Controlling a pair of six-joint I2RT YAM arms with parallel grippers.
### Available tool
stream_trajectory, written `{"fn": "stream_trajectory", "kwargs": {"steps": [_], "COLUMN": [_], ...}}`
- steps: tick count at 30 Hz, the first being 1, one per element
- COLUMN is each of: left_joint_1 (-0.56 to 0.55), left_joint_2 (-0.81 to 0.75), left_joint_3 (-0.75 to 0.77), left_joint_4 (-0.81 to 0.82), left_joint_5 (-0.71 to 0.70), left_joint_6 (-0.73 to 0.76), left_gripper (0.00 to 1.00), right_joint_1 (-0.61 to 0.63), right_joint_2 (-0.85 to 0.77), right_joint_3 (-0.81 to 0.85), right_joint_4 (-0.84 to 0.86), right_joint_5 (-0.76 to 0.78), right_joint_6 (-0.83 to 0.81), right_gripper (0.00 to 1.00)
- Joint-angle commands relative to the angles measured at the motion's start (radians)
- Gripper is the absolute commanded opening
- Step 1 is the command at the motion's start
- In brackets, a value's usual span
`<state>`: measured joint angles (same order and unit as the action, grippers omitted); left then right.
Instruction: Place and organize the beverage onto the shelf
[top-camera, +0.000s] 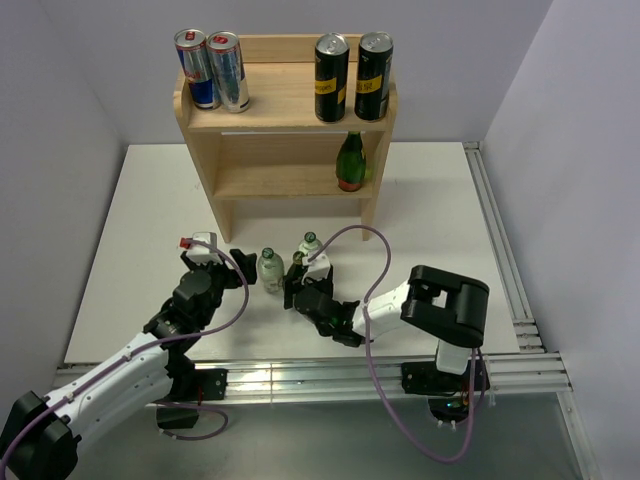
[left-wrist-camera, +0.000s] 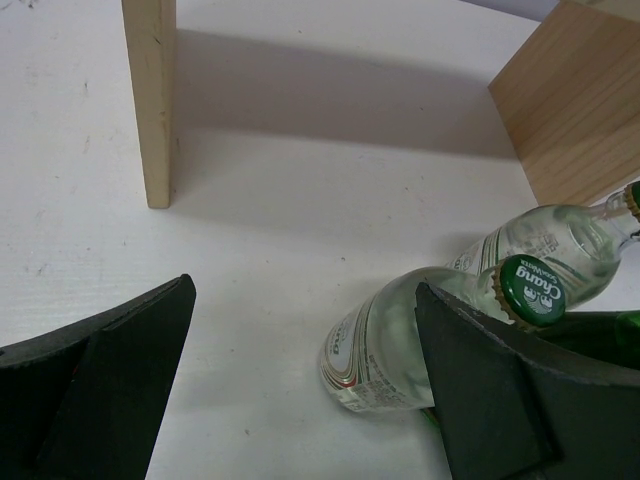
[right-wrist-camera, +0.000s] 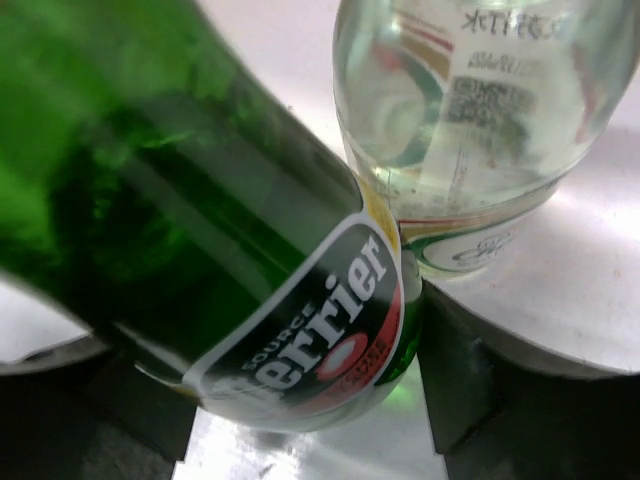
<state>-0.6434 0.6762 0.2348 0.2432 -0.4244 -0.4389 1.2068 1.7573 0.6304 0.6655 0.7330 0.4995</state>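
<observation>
bottles crowd the table (top-camera: 130, 230) right in front of the shelf (top-camera: 285, 105), which stands at the far side against the wall. up top, two red-and-blue cans (top-camera: 212, 70) on the left, two black-and-yellow cans (top-camera: 352, 78) on the right. one green bottle (top-camera: 350, 162) stands on the lower tier, right end.

down front, the right gripper (top-camera: 297, 285) has its fingers clamped on a green perrier bottle (right-wrist-camera: 200, 230), tilted in the wrist view, label plain to read. just beside it is a clear bottle; which of the two, i can't tell. from above the perrier is mostly hidden behind the fingers.

left gripper (top-camera: 243, 268) sits well above the table, fingers spread wide and holding nothing. between them and the shelf leg (left-wrist-camera: 150, 100) stands the chang bottle (left-wrist-camera: 385, 340), green cap (left-wrist-camera: 532, 290) readable, its right side covered by the right finger. a second clear bottle (left-wrist-camera: 550, 245) stands just behind it, neck cut off at the frame edge. both bottles lie between the two grippers and the shelf's open front. a sliver of green glass (left-wrist-camera: 628, 335) shows at the far right, too little to make out.
</observation>
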Motion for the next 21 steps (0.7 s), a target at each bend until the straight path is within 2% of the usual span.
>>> {"fn": "stream_trajectory", "kwargs": {"steps": [1, 3, 5, 6, 7, 9, 15, 21], "left_joint_1": [-0.004, -0.002, -0.002, -0.002, -0.002, -0.002, -0.002, -0.004], "left_joint_2": [0.014, 0.017, 0.017, 0.016, 0.016, 0.014, 0.019, 0.022], "left_joint_3": [0.040, 0.040, 0.038, 0.038, 0.038, 0.038, 0.038, 0.038], "left_joint_4": [0.042, 0.041, 0.042, 0.042, 0.042, 0.041, 0.042, 0.042], "left_joint_5": [-0.014, -0.016, -0.016, -0.017, -0.017, -0.022, -0.024, -0.027], "left_joint_6": [0.008, 0.008, 0.008, 0.006, 0.008, 0.006, 0.003, 0.005], "left_gripper": [0.99, 0.99, 0.99, 0.99, 0.99, 0.99, 0.99, 0.99], "right_joint_1": [-0.007, -0.007, -0.007, -0.009, -0.006, -0.006, 0.059, 0.140], "right_joint_2": [0.014, 0.021, 0.025, 0.025, 0.024, 0.007, -0.126, -0.323], "right_joint_3": [0.023, 0.025, 0.023, 0.023, 0.022, 0.017, -0.009, 0.073], "right_joint_4": [0.091, 0.091, 0.091, 0.092, 0.083, 0.054, -0.091, -0.369], "right_joint_5": [0.043, 0.048, 0.046, 0.045, 0.045, 0.062, 0.170, 0.250], "right_joint_6": [0.001, -0.001, -0.003, -0.001, 0.002, 0.034, 0.108, 0.125], "right_gripper": [0.70, 0.64, 0.51, 0.42, 0.13, 0.00, 0.00, 0.00]}}
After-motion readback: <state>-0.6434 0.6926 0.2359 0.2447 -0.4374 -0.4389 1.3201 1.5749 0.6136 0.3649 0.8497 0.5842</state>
